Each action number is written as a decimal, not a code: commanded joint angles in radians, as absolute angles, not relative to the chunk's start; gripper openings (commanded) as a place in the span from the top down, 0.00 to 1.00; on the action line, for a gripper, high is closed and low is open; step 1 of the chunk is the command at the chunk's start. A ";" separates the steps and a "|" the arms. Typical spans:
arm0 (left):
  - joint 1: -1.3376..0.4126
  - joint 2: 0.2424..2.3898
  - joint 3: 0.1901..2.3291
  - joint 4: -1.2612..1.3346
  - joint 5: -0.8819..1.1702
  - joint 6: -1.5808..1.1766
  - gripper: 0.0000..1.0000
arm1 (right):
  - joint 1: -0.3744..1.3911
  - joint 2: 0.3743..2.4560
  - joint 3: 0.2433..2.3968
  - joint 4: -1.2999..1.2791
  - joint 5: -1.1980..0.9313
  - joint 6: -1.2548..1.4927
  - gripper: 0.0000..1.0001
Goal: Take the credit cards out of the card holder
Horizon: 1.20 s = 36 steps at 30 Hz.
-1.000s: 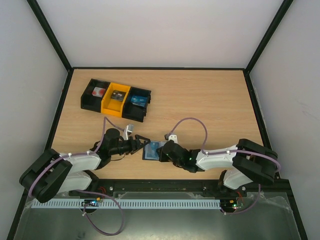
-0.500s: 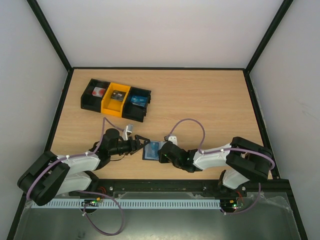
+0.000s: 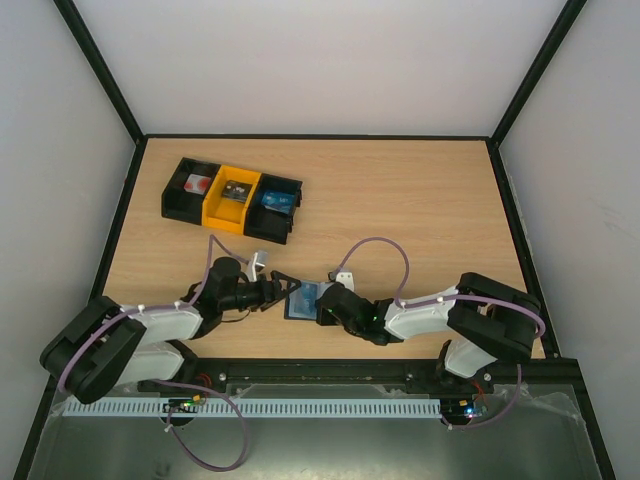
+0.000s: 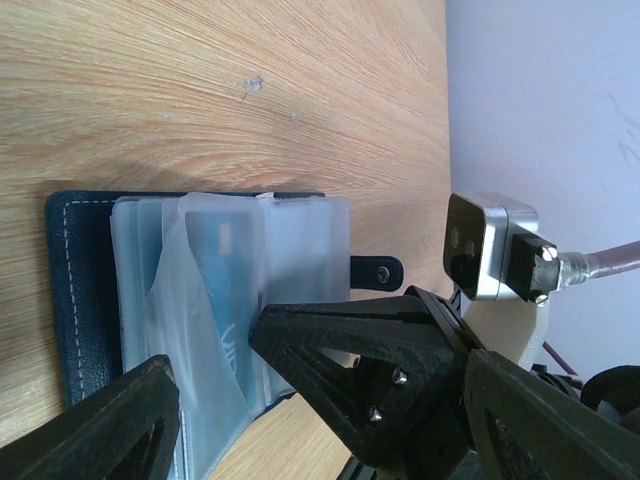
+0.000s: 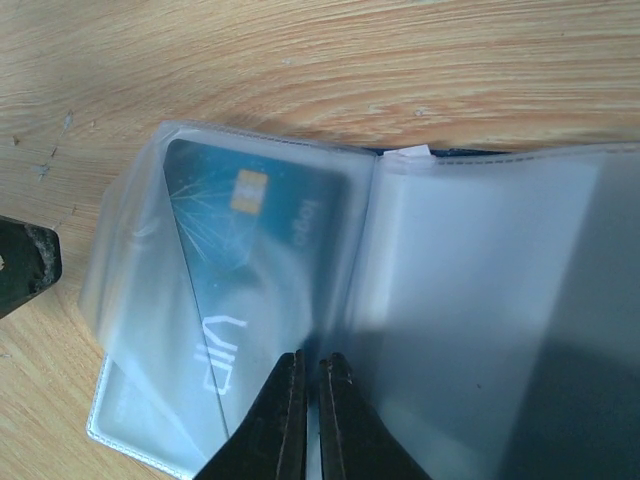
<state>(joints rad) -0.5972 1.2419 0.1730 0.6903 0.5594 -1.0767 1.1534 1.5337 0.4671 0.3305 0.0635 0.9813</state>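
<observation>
The card holder (image 3: 303,300) lies open on the table near the front edge, between my two grippers. Its dark cover (image 4: 75,260) carries clear plastic sleeves (image 5: 480,280). A bright blue credit card (image 5: 250,240) sits inside one sleeve and also shows in the left wrist view (image 4: 215,290). My right gripper (image 5: 311,362) is shut, its tips resting on the sleeves at the fold beside the card; it shows in the left wrist view (image 4: 300,335). My left gripper (image 4: 320,365) is open at the holder's left edge, one finger (image 5: 20,265) beside the sleeve.
A row of bins stands at the back left: a black one (image 3: 190,185) with a red-and-white item, a yellow one (image 3: 230,197), and a black one (image 3: 275,208). Black frame rails border the wooden table (image 3: 420,210). The right wrist camera (image 4: 490,250) sits just over the holder.
My right gripper has dropped a little and closed over the holder and its elbow has drawn in. The left arm has barely moved.
</observation>
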 commanded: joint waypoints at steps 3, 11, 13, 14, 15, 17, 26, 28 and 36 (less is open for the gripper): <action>-0.603 1.276 0.178 0.743 0.586 -1.059 0.20 | 1.153 1.558 0.443 0.283 0.086 0.992 0.95; -0.607 1.329 0.172 0.809 0.611 -1.081 0.21 | 1.153 1.544 0.428 0.291 0.091 0.997 0.95; -0.612 1.339 0.172 0.826 0.617 -1.087 0.20 | 1.153 1.542 0.427 0.292 0.091 0.999 0.95; -0.614 1.344 0.172 0.833 0.619 -1.090 0.20 | 1.153 1.541 0.426 0.293 0.091 0.998 0.95; -0.617 1.348 0.172 0.839 0.620 -1.093 0.20 | 1.153 1.540 0.425 0.293 0.091 0.999 0.95; -0.622 1.363 0.173 0.847 0.619 -1.095 0.20 | 1.153 1.538 0.425 0.293 0.092 0.999 0.95; -0.628 1.350 0.170 0.854 0.616 -1.115 0.21 | 1.153 1.543 0.430 0.291 0.093 0.990 0.95; -0.628 1.314 0.177 0.818 0.609 -1.113 0.21 | 1.153 1.547 0.435 0.287 0.094 0.988 0.95; -0.634 1.227 0.208 0.581 0.544 -1.024 0.20 | 1.153 1.557 0.437 0.296 0.095 0.992 0.95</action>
